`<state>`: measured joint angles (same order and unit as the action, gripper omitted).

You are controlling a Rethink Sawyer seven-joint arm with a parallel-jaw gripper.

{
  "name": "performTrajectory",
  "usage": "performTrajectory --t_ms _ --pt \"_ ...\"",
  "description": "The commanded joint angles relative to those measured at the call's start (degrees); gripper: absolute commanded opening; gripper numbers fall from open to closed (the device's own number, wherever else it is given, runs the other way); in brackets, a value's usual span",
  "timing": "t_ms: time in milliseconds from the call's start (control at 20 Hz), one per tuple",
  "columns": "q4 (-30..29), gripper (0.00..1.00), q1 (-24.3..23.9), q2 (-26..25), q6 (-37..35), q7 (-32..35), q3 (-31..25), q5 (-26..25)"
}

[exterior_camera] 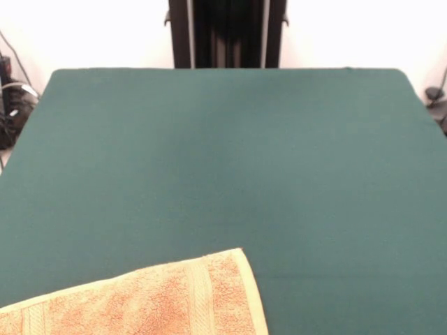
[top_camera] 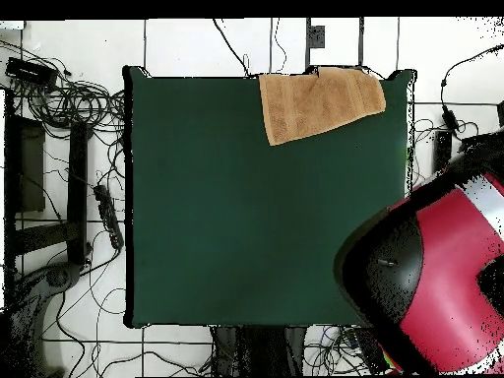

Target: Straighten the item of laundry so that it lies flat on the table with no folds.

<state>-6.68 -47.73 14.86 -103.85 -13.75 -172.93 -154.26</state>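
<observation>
The item of laundry, an orange-tan terry towel, lies at the table's near left edge in the front view and is cut off by the picture's bottom. A flat woven band runs near its right end. From overhead the towel sits slightly askew at the top edge of the table, right of the middle, and looks spread out with no clear folds. Its top side reaches the table's rim. A red and black part of the arm covers the table's bottom right corner in the overhead view. No gripper shows in either view.
The dark green table fills most of the front view. Tangled cables and power strips lie on the tiled floor left of the table in the overhead view. More cables run along the right side.
</observation>
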Motion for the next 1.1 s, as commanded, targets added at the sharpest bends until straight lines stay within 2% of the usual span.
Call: performTrajectory --t_ms 50,700,1100 --pt "8.56 0.0 2.63 -1.48 3.35 10.73 5.45 -0.23" --pt "7.72 0.0 2.78 -3.56 5.12 17.35 7.03 -1.12" --pt "7.62 0.0 3.01 -3.21 4.13 15.96 7.49 -0.47"
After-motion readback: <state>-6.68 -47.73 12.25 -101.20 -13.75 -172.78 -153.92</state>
